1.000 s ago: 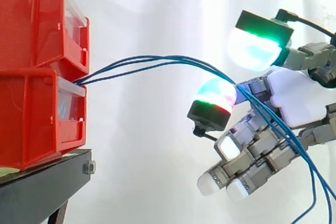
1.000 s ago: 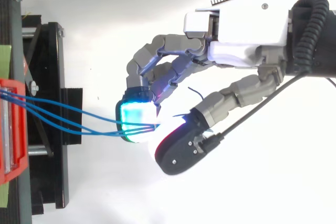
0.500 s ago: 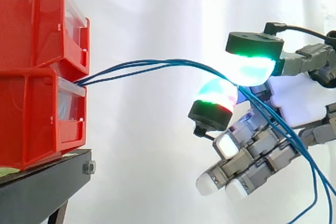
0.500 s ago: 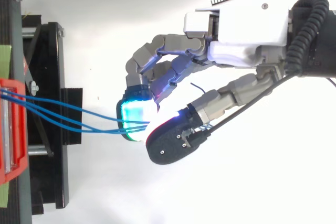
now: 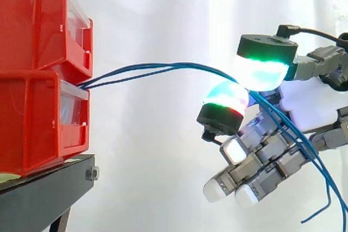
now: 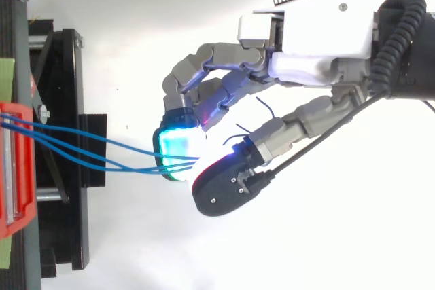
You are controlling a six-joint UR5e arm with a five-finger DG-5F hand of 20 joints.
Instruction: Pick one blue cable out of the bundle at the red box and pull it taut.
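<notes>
Against the white curtain (image 5: 163, 14) at the far side, two red bins (image 5: 32, 80) sit stacked one on the other at the left, the lower one resting on the black stand (image 5: 43, 188). From above, the stand (image 6: 68, 134) runs along the left edge, with the red front of a bin (image 6: 10, 161) at the very margin.

To the right, well apart from the bins, the hand (image 5: 312, 104) reaches in from the right edge with its white palm toward me. Its fingers point left and downward, bent at the knuckles.

The blue cables (image 5: 147, 68) come out at the front of the bins, where the upper one meets the lower. Three strands rise in a shallow arc to the right and draw together as they reach the hand. They curve rather than run straight, so they are not taut. Past the hand they fall across the palm toward the lower right, where loose ends hang near the edge. From above, the same strands (image 6: 102, 151) fan out from the bin and converge at the hand (image 6: 319, 39).

The hand is nipping the cables: the thumb's green-and-white pad (image 5: 262, 73) sits on top of them and a finger's green-and-red pad (image 5: 225, 99) lies just beneath, the two pads meeting where the strands pass. I cannot tell how many of the three are truly caught. The other fingertips (image 5: 217, 188) glow white lower down, clear of the cables.
</notes>
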